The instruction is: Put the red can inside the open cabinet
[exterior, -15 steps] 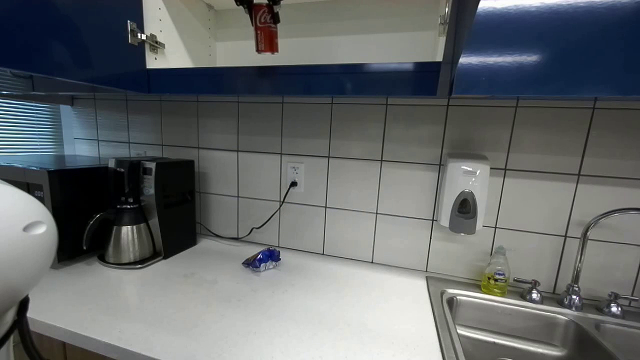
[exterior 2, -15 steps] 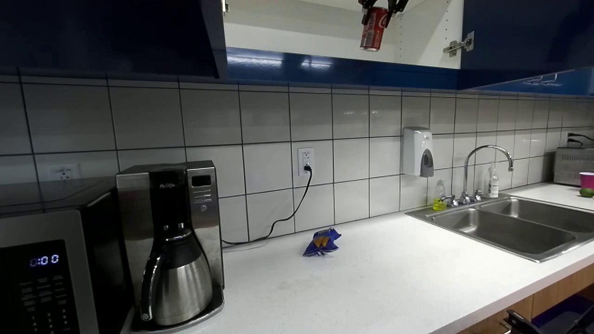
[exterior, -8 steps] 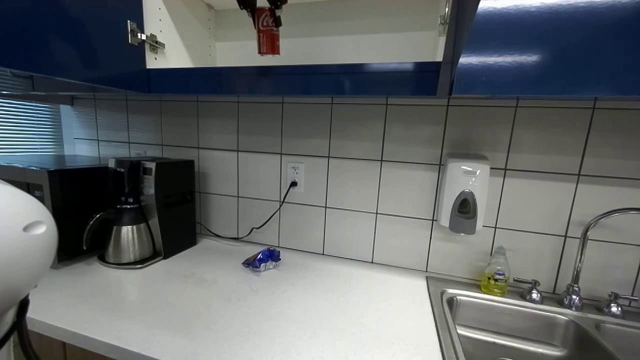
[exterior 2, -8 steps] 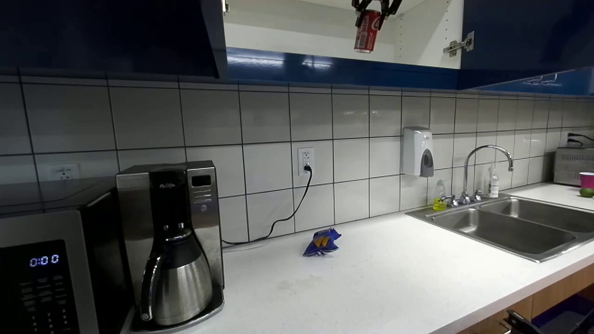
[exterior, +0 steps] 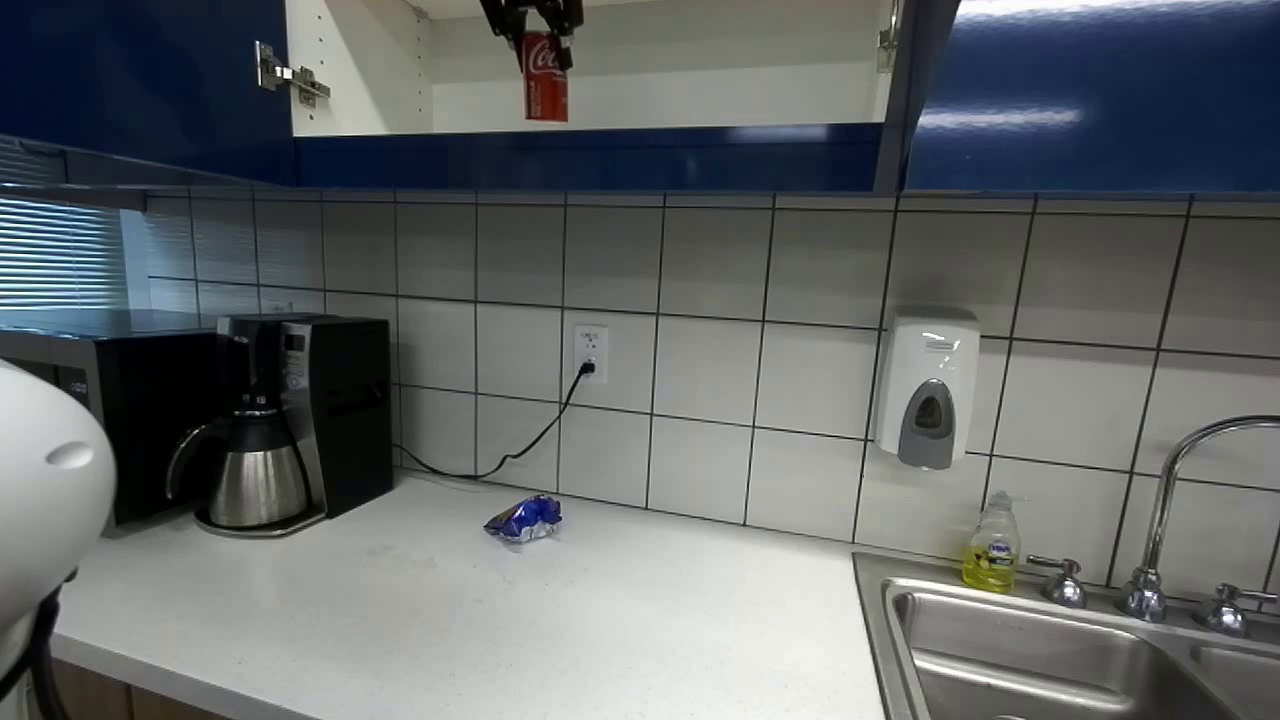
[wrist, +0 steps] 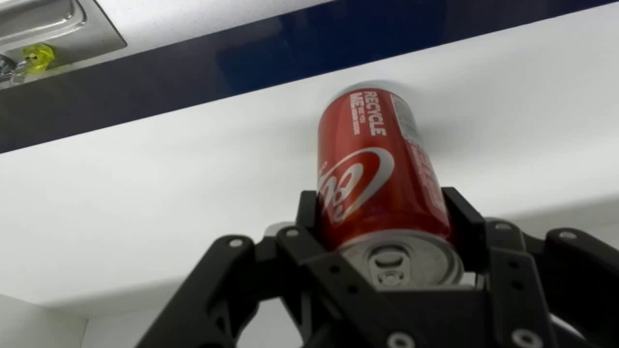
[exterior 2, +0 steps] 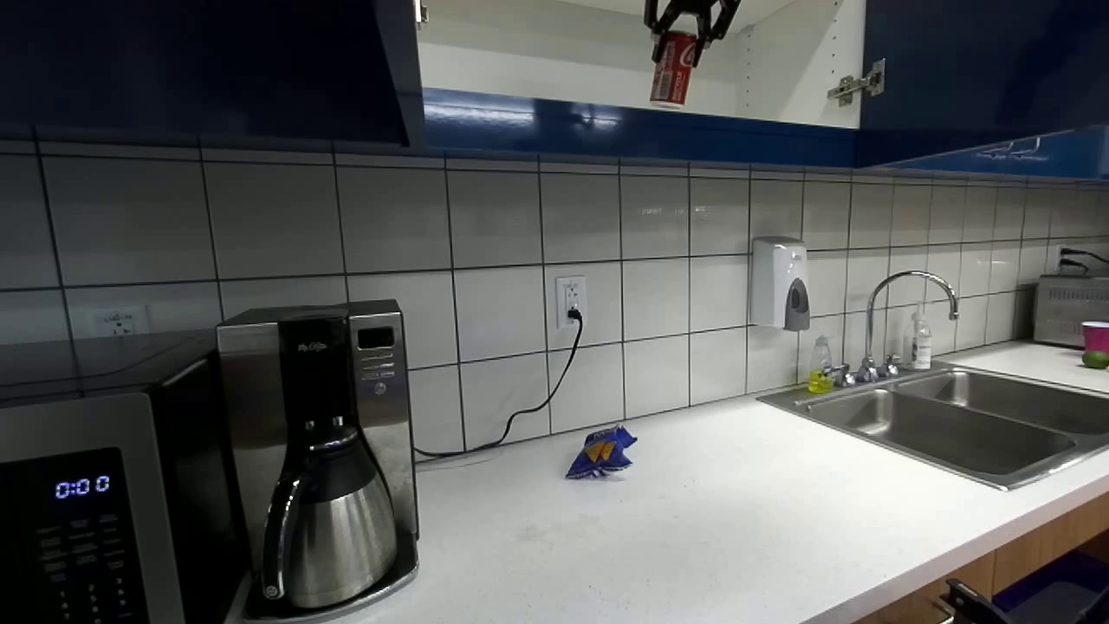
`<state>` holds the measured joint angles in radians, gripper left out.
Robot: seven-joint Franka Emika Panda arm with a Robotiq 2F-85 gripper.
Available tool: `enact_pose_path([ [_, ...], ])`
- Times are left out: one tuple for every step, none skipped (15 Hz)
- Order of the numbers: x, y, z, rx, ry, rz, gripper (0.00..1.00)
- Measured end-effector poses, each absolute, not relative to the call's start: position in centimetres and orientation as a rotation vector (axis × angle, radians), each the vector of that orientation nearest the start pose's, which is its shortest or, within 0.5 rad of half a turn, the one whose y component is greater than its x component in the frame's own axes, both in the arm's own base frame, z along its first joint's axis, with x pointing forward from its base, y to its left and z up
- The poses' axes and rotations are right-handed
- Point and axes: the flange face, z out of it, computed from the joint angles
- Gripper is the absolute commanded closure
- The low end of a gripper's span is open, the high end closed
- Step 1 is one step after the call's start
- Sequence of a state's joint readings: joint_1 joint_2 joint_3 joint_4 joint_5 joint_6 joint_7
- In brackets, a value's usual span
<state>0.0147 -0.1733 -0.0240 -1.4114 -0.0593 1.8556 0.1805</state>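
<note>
Over the pale floor of the open cabinet [wrist: 145,203], well above the desk [exterior: 600,620], the red can [wrist: 372,145] is held by the pincer [wrist: 383,208], whose fingers [wrist: 308,208] press on either side near the silver top [wrist: 442,263], parted only as far as the can's body requires.

Such a can should handle as thin, smooth metal: light if drained, weightier if full, and no view tells which. Its wall would likely slip under a slack hold and dent under a hard one, so a moderate, even squeeze seems best. Taking it high, close to the stiffer rim, looks sensible, for that leaves the base free to be set down first.

Only the wrist view gives the pull tab [wrist: 389,265] and the floor beneath the can; in both exterior views the cabinet's blue lower edge [exterior: 600,158] hides that floor. There, though, the whole base shows above that edge, which suggests a gap under it. In an exterior view the red can [exterior: 547,95] looks near upright, while in an exterior view the red can [exterior 2: 671,80] clearly leans. Only in an exterior view does the pink cup [exterior 2: 1096,336] appear.
</note>
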Motion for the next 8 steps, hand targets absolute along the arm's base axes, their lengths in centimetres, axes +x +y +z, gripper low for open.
enact_pose_path([
  [50.0,-1.1,82.4,-2.984,0.293,-0.947,0.61],
  [50.4,-1.1,82.3,-2.989,0.298,-0.931,0.61],
  [50.8,-1.1,82.2,-2.993,0.304,-0.916,0.61],
  [51.2,-1.1,82.0,-2.998,0.31,-0.9,0.61],
  [51.5,-1.1,81.9,-3.002,0.315,-0.888,0.61],
  [51.7,-1.0,82.0,-3.004,0.319,-0.882,0.61],
  [51.9,-1.0,82.0,-3.005,0.322,-0.876,0.61],
  [52.1,-1.0,82.0,-3.007,0.326,-0.871,0.61],
])
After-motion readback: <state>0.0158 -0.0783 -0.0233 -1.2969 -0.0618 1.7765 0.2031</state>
